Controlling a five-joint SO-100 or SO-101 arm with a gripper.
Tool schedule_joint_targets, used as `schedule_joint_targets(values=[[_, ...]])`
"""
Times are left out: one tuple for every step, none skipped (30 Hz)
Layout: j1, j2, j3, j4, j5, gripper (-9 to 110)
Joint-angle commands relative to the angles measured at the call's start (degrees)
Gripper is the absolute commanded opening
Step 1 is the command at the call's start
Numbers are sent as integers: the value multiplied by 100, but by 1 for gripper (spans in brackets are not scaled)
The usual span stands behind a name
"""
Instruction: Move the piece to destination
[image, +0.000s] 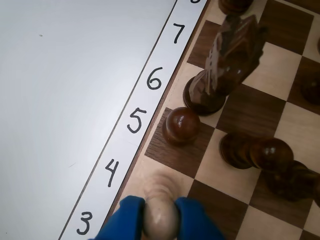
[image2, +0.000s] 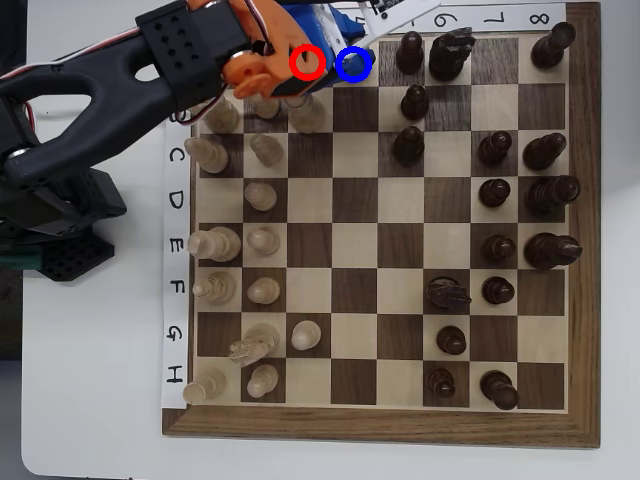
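Note:
In the wrist view my gripper (image: 160, 216), with blue fingers (image: 125, 220), is shut on the pale cream pawn (image: 161, 217) by its round head. The pawn's lower part is blurred over the light edge square (image: 150, 169) next to the handwritten 4. In the overhead view my gripper (image2: 330, 57) reaches in from the left to the board's top edge. It sits under the red ring (image2: 307, 62) and the blue ring (image2: 366, 72) that marks the destination square. The pawn is hidden under the gripper there.
A dark pawn (image: 181, 125) stands one square ahead of the held pawn, with a dark knight (image: 225, 65) beyond it and another dark pawn (image: 255, 152) to the right. Pale pieces (image2: 262, 150) stand just below the gripper in the overhead view. A white numbered strip (image: 135, 120) edges the board.

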Motion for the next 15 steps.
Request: schedule_joint_targets(values=[[-149, 176, -993, -79, 888, 17], [-158, 193, -984, -79, 896, 19], [-158, 193, -976, -79, 896, 20], [-167, 193, -976, -79, 905, 21], [-176, 193, -976, -79, 914, 22], [-185, 202, -976, -79, 914, 23], [-193, 220, -976, -88, 914, 25], [-193, 255, -976, -88, 914, 25], [-193, 281, -976, -88, 905, 25], [-193, 316, -976, -62, 861, 26], [-193, 360, -976, -18, 809, 27], [-193, 422, -958, 26, 756, 28], [-202, 510, -923, 44, 712, 28], [-202, 615, -870, 62, 668, 28], [-202, 747, -826, 105, 642, 27]])
